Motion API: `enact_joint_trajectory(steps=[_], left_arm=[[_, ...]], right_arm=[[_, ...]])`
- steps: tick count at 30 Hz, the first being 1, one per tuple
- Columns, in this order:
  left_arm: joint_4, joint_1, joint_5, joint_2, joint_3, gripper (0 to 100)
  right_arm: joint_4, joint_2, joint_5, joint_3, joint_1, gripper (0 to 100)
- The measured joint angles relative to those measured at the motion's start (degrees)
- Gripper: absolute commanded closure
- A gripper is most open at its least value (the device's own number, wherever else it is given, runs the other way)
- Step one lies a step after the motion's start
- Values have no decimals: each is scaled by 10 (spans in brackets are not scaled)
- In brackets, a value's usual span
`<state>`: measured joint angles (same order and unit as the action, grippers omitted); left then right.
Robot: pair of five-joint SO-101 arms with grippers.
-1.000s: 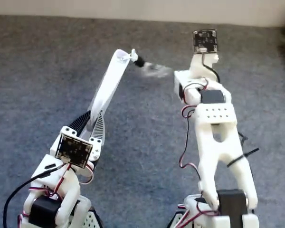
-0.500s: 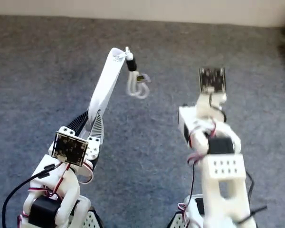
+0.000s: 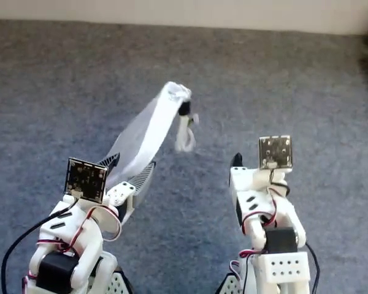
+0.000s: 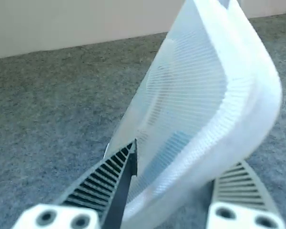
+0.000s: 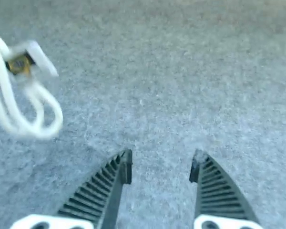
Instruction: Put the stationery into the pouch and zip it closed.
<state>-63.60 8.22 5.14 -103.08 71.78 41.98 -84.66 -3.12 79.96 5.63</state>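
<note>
The pouch (image 3: 148,127) is up off the grey carpet (image 3: 61,92), loose between the opened fingers of the left gripper (image 4: 186,155). The right gripper (image 5: 160,164) is spread open with nothing in it. The filling is judged done; whether the zip (image 3: 184,109) is fully shut cannot be told.

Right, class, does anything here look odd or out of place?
Yes: the pouch is up in the air, loose between the opened fingers of the left gripper and curling over, its cord dangling. The right gripper is open above the carpet.
</note>
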Motion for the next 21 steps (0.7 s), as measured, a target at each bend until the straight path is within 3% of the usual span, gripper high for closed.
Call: enact_joint_trajectory(steps=[13, 21], left_arm=[[-5, -5, 0, -7, -17, 751], [-5, -6, 0, -7, -55, 752]], right_arm=[[-4, -188, 1, 142, 0, 810], [-4, -195, 1, 147, 0, 810]])
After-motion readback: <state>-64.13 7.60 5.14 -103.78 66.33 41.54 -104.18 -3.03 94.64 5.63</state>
